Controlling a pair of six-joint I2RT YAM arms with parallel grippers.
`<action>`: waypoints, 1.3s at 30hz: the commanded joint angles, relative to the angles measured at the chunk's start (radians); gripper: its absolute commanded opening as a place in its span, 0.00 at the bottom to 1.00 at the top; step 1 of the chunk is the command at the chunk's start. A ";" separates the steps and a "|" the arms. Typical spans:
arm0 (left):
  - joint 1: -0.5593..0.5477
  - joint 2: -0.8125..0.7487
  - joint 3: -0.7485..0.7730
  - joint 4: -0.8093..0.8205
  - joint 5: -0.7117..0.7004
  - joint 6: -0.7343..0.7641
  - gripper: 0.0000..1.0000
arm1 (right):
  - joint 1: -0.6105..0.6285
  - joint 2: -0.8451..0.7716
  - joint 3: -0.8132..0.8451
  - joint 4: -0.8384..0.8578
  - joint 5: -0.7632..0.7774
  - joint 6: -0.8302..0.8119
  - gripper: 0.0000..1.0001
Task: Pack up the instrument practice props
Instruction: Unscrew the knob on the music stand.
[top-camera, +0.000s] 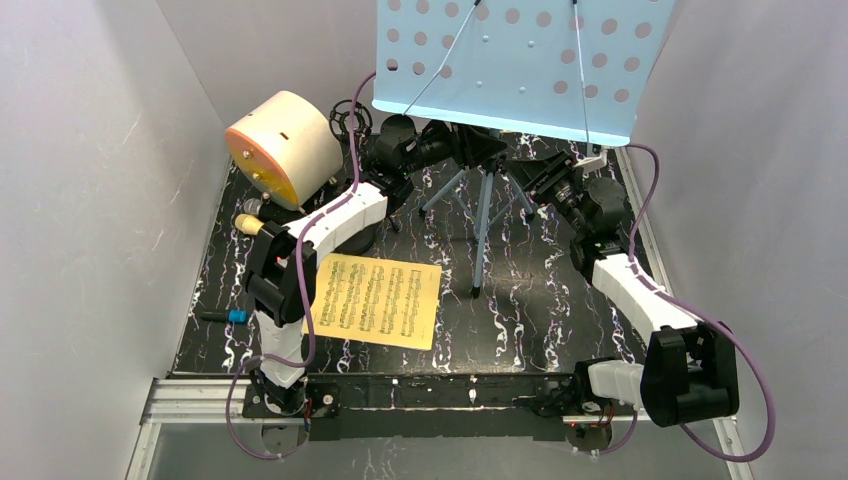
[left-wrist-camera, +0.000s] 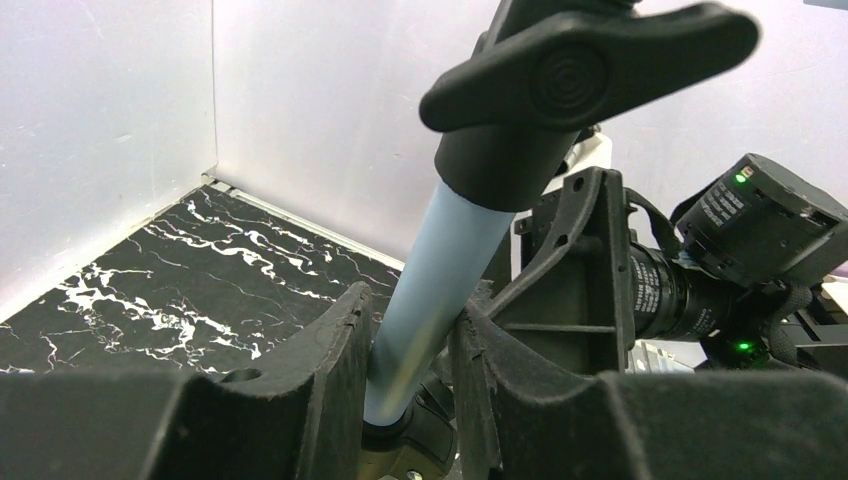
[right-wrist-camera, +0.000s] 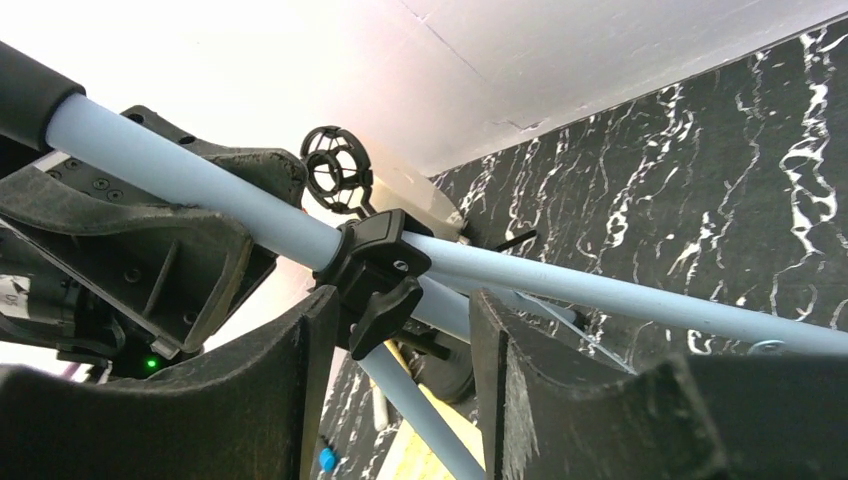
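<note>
the blue music rack (top-camera: 510, 60) stands on its tripod at the back middle of the desk (top-camera: 520, 300), its pole (left-wrist-camera: 450, 250) near upright. the left tool (left-wrist-camera: 410, 345) is clamped on that pole just under the black knob (left-wrist-camera: 590, 75). the right tool (right-wrist-camera: 405, 335) sits lower by the hub, jaws apart either side of the clamp lever (right-wrist-camera: 385, 310), which lies straight ahead between them.

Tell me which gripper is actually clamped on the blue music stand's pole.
The left gripper: its fingers squeeze the pale blue pole just below the black wing knob. The right gripper only straddles the black clamp, jaws open.
</note>
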 joint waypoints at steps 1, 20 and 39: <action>0.005 -0.054 -0.003 -0.074 0.006 -0.008 0.00 | -0.019 0.030 0.065 0.062 -0.083 0.057 0.56; 0.002 -0.061 -0.010 -0.079 0.017 -0.008 0.00 | -0.037 0.015 0.027 0.097 -0.360 -0.948 0.01; -0.006 -0.078 -0.138 -0.068 0.011 0.060 0.00 | 0.058 -0.092 -0.256 0.475 -0.277 -0.744 0.63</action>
